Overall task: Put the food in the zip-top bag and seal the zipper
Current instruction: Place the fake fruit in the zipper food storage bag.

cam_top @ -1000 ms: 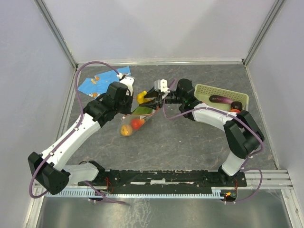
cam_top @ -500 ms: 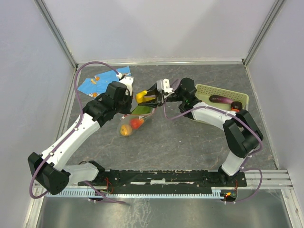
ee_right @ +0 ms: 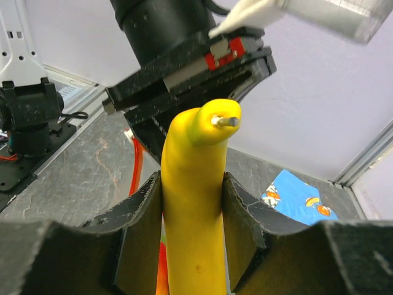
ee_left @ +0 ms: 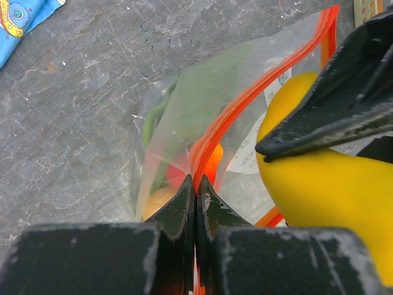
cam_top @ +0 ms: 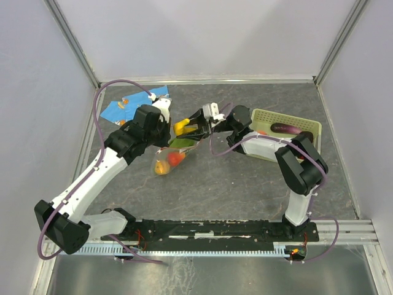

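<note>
Where its zipper (ee_left: 245, 100) is pinched, the clear bag (ee_left: 184, 117) gapes beside the banana (ee_left: 319, 178)

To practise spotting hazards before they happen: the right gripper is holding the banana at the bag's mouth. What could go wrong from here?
1. The left gripper pinches the zipper at one spot only, so the banana could snag the rim and tug the zip-top bag free.
2. The right gripper is wider than the banana it holds and may catch the mouth.
3. The eggplant sits in the basket; sealing early would leave it out.
</note>
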Robot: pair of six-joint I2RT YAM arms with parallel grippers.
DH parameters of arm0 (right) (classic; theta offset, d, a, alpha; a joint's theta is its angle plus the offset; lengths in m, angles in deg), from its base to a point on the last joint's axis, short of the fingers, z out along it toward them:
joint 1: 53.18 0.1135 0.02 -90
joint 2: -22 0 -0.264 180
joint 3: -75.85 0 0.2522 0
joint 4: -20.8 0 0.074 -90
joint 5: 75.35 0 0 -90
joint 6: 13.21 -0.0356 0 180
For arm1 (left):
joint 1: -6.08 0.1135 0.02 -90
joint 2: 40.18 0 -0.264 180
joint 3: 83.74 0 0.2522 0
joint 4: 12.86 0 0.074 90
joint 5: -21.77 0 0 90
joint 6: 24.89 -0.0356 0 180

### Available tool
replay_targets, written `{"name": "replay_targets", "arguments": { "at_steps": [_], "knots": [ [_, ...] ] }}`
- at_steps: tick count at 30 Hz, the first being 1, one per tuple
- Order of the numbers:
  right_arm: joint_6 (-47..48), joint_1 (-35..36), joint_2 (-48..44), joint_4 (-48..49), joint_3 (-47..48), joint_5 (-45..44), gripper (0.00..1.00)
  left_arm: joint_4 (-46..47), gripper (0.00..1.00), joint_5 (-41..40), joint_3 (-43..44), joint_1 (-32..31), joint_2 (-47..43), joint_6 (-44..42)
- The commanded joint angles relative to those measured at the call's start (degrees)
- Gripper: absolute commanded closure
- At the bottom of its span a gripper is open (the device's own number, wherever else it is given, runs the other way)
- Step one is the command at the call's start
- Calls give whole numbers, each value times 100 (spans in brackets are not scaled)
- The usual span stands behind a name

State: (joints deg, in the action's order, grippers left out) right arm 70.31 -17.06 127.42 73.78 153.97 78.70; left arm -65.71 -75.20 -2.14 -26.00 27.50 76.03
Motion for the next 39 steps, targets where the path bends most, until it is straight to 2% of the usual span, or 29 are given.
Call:
{"name": "replay_targets", "arguments": {
  "at_steps": [1, 6, 9, 10, 12, 15, 16, 18, 21, 24, 28, 31, 39],
  "knots": [
    [-77, -103, 165, 189, 168, 252, 95, 355, 97, 196, -6, 60, -199, -318],
    [272, -193, 266, 57, 15, 388, 96, 367, 97, 225, -14, 78, -205, -311],
    [887, -201, 141, -758, -79, 347, 96, 363, 97, 243, -7, 82, -210, -310],
    [1236, -197, 51, -1297, -55, 297, 95, 362, 97, 246, -7, 84, -219, -310],
    [2381, -177, -183, -2975, 49, 83, 93, 372, 97, 251, -7, 87, -220, -310],
    [4818, -71, -482, -6055, 538, -381, 84, 374, 97, 258, -16, 101, -210, -311],
    [5375, -41, -497, -6720, 705, -540, 82, 382, 97, 271, -16, 109, -205, -313],
    [5742, -43, -491, -7377, 845, -684, 80, 385, 97, 327, -7, 121, -201, -302],
    [6339, 20, -499, -7923, 899, -884, 74, 381, 97, 378, -7, 140, -211, -301],
    [6537, 73, -471, -8240, 1053, -1050, 71, 393, 97, 412, -16, 147, -201, -301],
    [6572, 143, -556, -8222, 1046, -1303, 54, 400, 97, 486, -16, 143, -189, -309],
    [6544, 213, -695, -8194, 1040, -1500, 46, 395, 97, 523, -15, 153, -197, -310],
    [6404, 276, -1147, -8060, 957, -1760, 40, 411, 97, 625, -16, 156, -236, -318]
  ]
}}
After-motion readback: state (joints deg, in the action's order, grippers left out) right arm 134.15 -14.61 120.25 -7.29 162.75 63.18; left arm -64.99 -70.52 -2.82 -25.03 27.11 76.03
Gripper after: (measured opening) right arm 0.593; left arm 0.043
